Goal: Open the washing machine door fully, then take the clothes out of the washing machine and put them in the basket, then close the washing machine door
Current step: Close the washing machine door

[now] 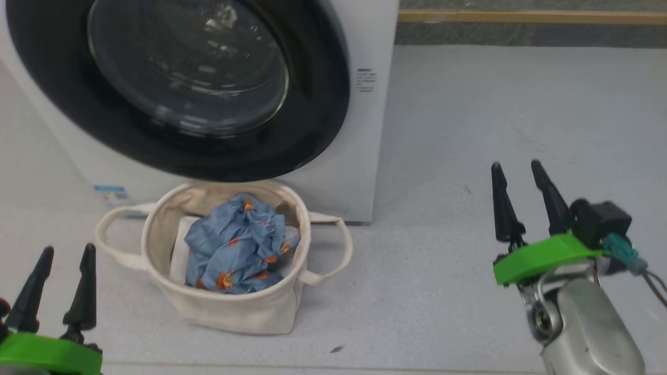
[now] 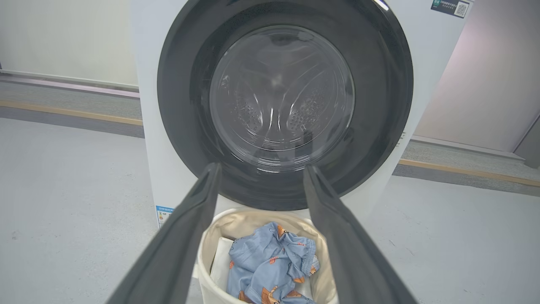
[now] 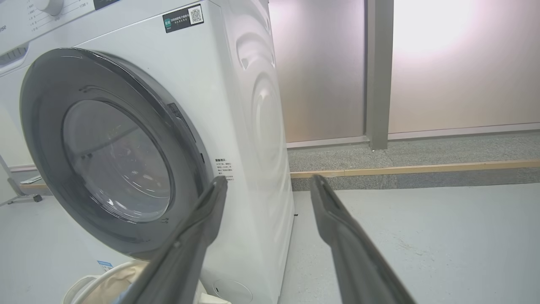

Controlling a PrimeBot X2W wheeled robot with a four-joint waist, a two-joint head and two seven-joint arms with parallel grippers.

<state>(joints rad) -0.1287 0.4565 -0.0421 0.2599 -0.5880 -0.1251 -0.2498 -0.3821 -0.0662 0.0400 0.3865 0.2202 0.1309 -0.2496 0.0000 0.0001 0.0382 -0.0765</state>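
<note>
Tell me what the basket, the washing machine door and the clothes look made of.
Basket: cream canvas-like cloth, matte; its sides sag and wrinkle.
Washing machine door: glossy black ring, probably plastic, around a clear window, glass or clear plastic; both throw reflections.
Clothes: thin blue woven-looking fabric, matte, heavily crumpled.

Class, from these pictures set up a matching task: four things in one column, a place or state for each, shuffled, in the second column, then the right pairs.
Column one
1. washing machine door
2. clothes
3. basket
4. right gripper

Column two
A. crumpled inside the basket
B. open, holding nothing, over the floor
C. shut against the washing machine
D. standing on the floor in front of the washing machine

Pairs: 1-C, 2-A, 3-D, 4-B
</note>
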